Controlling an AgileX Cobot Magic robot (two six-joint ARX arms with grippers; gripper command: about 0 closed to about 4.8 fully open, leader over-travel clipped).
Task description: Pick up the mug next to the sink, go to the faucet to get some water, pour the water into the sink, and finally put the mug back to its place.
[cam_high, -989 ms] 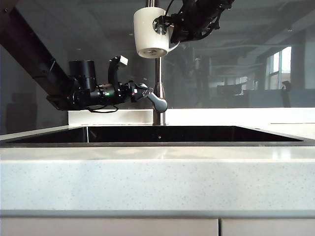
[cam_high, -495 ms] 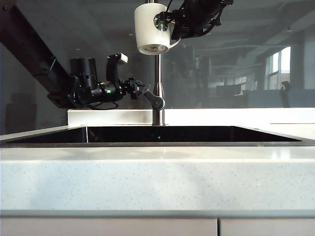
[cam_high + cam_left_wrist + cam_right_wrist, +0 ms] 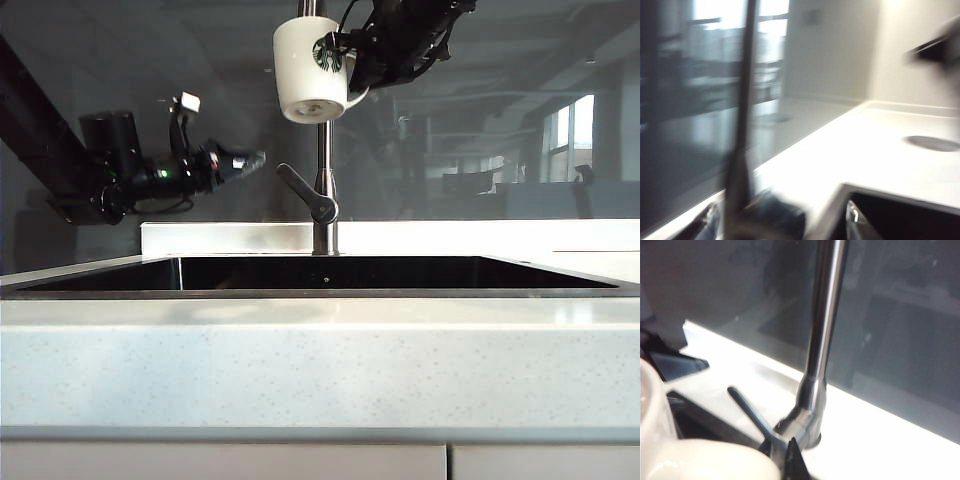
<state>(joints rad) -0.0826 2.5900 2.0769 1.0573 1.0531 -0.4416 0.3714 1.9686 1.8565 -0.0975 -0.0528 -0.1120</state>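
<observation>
The white mug point(image 3: 308, 68) with its green logo hangs high over the sink point(image 3: 400, 272), close in front of the faucet point(image 3: 323, 150) pipe. My right gripper point(image 3: 347, 58) is shut on its handle side. In the right wrist view the mug point(image 3: 700, 460) fills the near corner beside the gripper point(image 3: 785, 456), with the faucet point(image 3: 824, 320) pipe and its lever point(image 3: 747, 407) beyond. My left gripper point(image 3: 248, 158) is open and off to the left of the lever point(image 3: 298, 188), apart from it. The left wrist view is blurred; the gripper point(image 3: 782, 225) is part open, clear of the faucet point(image 3: 742, 130).
A white countertop point(image 3: 320, 360) runs across the front, with a raised white ledge point(image 3: 220, 238) behind the sink. A dark glass wall point(image 3: 500, 120) stands right behind the faucet. In the left wrist view a round flat disc point(image 3: 932, 143) lies on the counter.
My left gripper has let go of the faucet lever and drawn back to the left, turning its wrist. The lever now sticks up to the left. The mug has stayed in place.
</observation>
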